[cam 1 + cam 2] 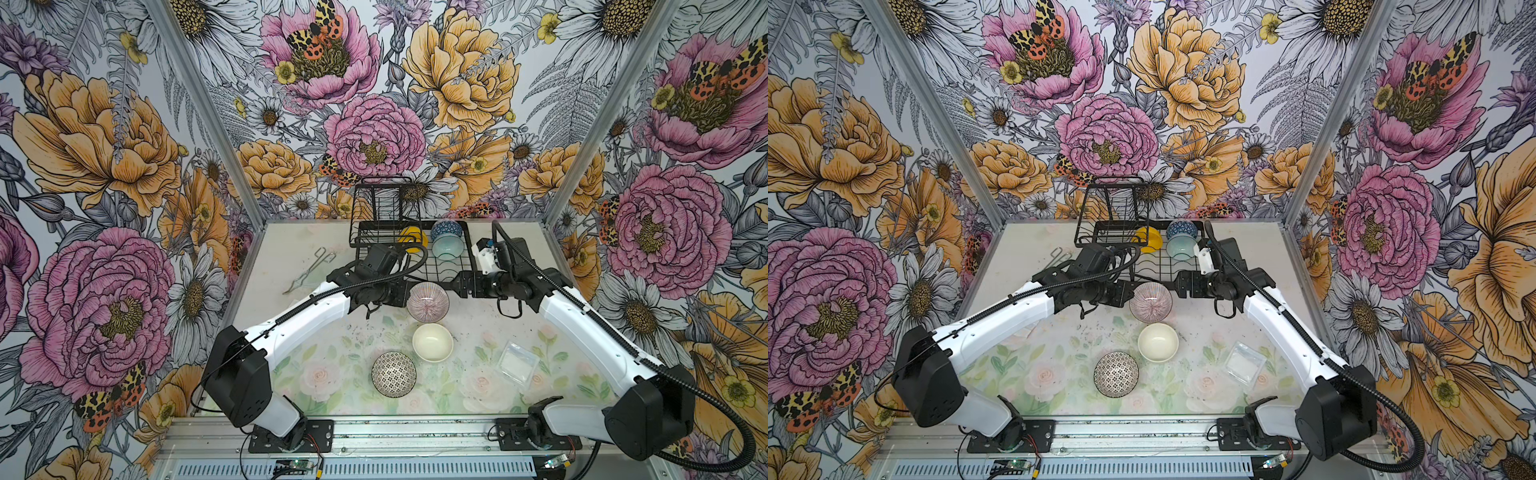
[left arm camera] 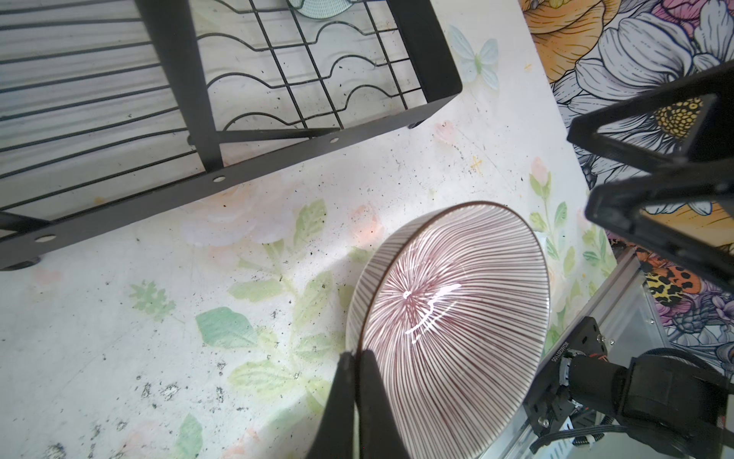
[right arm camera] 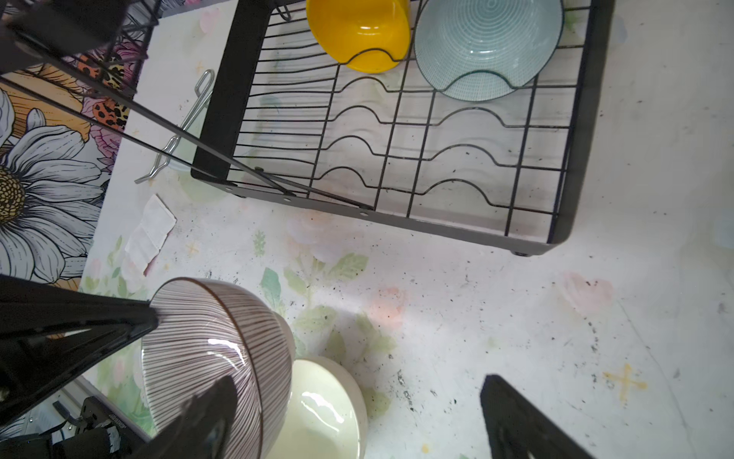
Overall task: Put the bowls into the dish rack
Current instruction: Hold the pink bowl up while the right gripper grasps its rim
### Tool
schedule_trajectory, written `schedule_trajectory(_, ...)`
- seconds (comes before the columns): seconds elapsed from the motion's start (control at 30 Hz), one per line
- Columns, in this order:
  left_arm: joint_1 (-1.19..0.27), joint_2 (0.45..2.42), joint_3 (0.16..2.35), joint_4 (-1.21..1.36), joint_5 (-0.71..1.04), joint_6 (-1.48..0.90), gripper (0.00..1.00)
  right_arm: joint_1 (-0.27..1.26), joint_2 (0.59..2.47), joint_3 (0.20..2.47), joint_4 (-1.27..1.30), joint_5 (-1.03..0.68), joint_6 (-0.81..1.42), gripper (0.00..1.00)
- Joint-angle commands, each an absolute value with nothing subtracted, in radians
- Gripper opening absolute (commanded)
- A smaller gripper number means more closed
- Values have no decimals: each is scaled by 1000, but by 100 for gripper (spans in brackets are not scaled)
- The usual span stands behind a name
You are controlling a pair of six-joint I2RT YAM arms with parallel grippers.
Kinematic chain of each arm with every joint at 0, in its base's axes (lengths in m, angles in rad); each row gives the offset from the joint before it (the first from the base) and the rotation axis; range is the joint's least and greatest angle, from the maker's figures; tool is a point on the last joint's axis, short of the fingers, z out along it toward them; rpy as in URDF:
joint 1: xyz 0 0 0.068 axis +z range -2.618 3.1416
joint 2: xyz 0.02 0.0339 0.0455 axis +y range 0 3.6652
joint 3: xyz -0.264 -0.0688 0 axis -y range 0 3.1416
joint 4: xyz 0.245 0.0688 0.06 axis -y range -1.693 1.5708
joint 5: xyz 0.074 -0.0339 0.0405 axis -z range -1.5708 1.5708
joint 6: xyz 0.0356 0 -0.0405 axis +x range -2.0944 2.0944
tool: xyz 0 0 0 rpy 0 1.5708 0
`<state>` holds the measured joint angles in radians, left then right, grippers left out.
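Pinching the pink-striped bowl (image 2: 449, 318) by its rim, the left gripper (image 2: 356, 357) jaws read plainly in wrist views, unclear in both top views; right gripper (image 3: 359, 381) spread wide

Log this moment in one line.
left hand: shut on pink-striped bowl rim | right hand: open, beside it | dish rack: yellow bowl, blue-patterned bowl, pale teal bowl | table: cream bowl, black-and-white bowl

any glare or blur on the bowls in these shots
Left wrist view: a white glare streak inside the striped bowl, and the near wires of the rack look soft. Right wrist view: a bright spot on the cream bowl. Both top views: sharp, evenly lit.
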<state>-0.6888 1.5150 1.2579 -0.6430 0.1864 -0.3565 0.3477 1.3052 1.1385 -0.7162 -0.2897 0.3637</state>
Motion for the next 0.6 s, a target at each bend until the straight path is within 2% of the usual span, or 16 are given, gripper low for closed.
schedule_trajectory(0.0, -674, 1493, 1293, -603, 176, -347, 0, 373, 1315, 1183, -703, -317, 339, 95)
schedule_trajectory(0.17, -669, 1494, 1292, -603, 177, -347, 0, 395, 1335, 1193, -703, -341, 325, 86)
schedule_trajectory(0.4, -668, 1500, 1292, -601, 186, -347, 0, 406, 1400, 1198, -704, -373, 336, 57)
schedule_trajectory(0.57, -666, 1500, 1292, -601, 184, -345, 0, 423, 1411, 1206, -704, -375, 331, 53)
